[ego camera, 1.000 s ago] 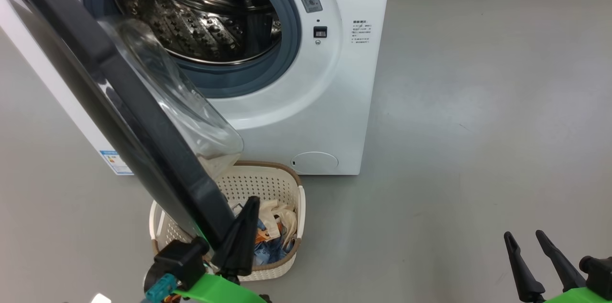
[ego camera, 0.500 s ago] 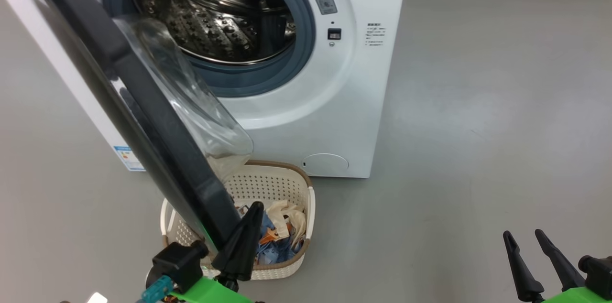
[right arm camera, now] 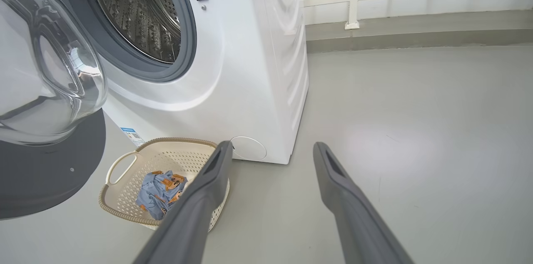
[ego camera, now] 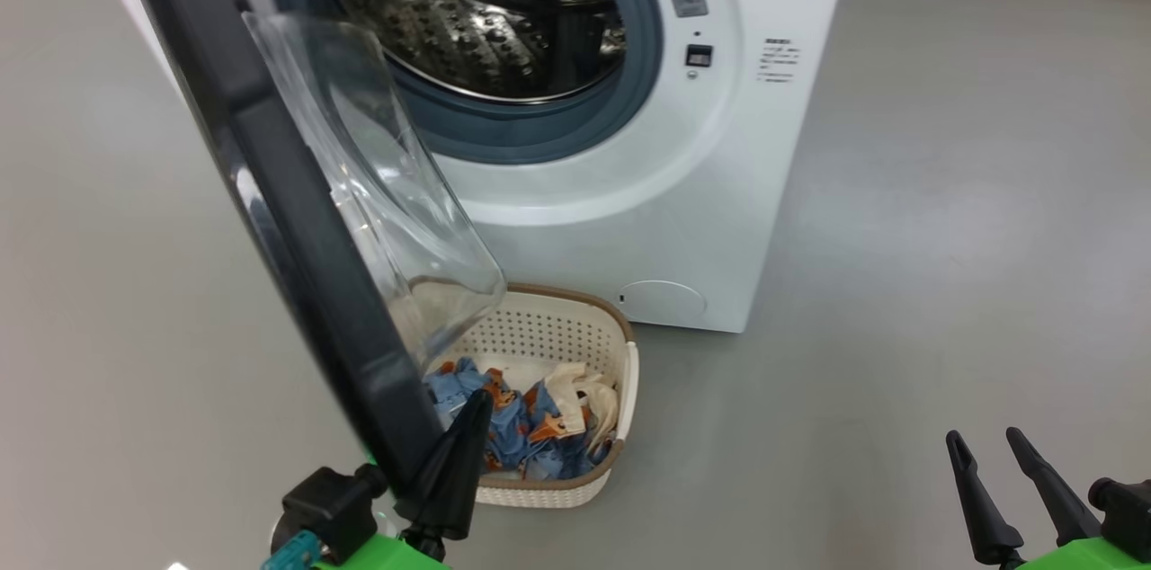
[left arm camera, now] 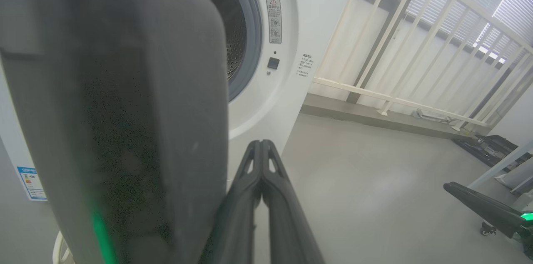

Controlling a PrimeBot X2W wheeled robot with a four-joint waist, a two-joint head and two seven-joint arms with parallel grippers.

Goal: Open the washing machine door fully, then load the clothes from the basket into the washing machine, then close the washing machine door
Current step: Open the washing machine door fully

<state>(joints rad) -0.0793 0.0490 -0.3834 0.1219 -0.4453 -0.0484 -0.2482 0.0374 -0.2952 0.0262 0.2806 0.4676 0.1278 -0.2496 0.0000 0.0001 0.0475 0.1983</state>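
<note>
Currently: washing machine door stands open, hanging over basket.
My L gripper fingers together, just beside door edge; my R gripper fingers apart, holding nothing. Clothes lie in basket, in front of washing machine.

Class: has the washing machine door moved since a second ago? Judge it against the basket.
Yes. Against the basket, the washing machine door has swung left, further open, uncovering more of the clothes.

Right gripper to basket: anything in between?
Nothing in the way. In the head view, bare grey floor lies between the open right gripper and the basket holding the clothes.
</note>
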